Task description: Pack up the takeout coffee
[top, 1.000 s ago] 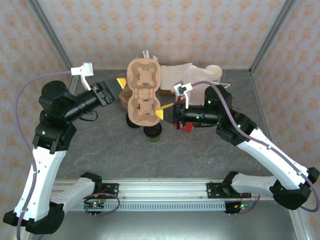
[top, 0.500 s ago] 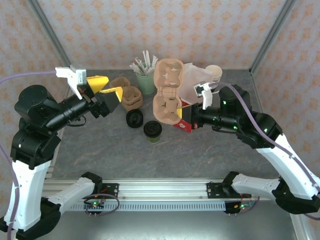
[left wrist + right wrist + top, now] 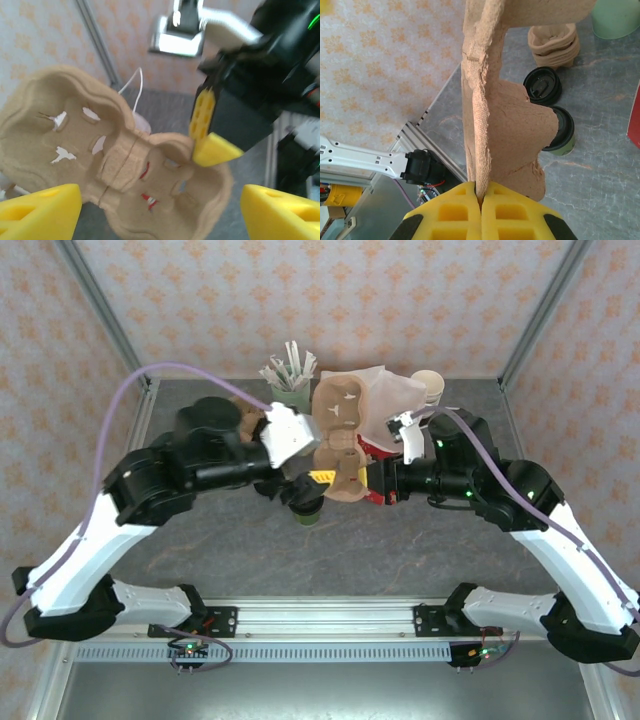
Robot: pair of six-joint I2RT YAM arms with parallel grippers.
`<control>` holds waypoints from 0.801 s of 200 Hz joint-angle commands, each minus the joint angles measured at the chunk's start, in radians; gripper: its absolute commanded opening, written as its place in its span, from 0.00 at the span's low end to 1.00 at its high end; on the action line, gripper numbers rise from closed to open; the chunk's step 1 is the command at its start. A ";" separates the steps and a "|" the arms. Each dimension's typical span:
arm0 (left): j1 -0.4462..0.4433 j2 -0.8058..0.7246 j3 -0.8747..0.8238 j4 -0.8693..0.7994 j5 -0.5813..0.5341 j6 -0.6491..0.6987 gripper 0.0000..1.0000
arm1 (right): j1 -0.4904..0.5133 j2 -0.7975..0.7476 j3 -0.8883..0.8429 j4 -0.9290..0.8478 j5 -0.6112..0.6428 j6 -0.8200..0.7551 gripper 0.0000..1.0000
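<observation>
Swung in from the left, the left jaws now hover spread near the coffee cup (image 3: 564, 131), not yet packed on the mid-tabletop (image 3: 600, 170), while the right jaws pinch the raised cardboard carrier (image 3: 505, 130).

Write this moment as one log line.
right claw: shut on cup carrier edge | left claw: open by carrier | takeout coffee: lidded, on table

Your takeout coffee (image 3: 562, 131) is a small paper cup with dark olive sides and a round black lid pressed on; it stands upright on the grey tabletop (image 3: 607, 167), near the middle, just beside a loose black lid (image 3: 542, 86); in the right wrist view the cardboard cup carrier (image 3: 505, 135) hides one side of it.
</observation>
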 commanded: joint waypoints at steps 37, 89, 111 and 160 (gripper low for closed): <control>-0.006 0.060 -0.012 -0.022 -0.093 0.244 0.83 | -0.006 0.003 0.030 -0.039 -0.046 -0.011 0.00; -0.005 0.116 0.014 -0.048 -0.106 0.309 0.84 | -0.005 0.011 0.029 -0.040 -0.070 -0.022 0.00; -0.006 0.134 0.020 -0.037 -0.116 0.309 0.81 | -0.005 0.012 0.030 -0.035 -0.077 -0.024 0.00; -0.003 0.202 0.098 -0.095 -0.154 0.282 0.72 | -0.005 0.011 0.029 -0.032 -0.078 -0.029 0.00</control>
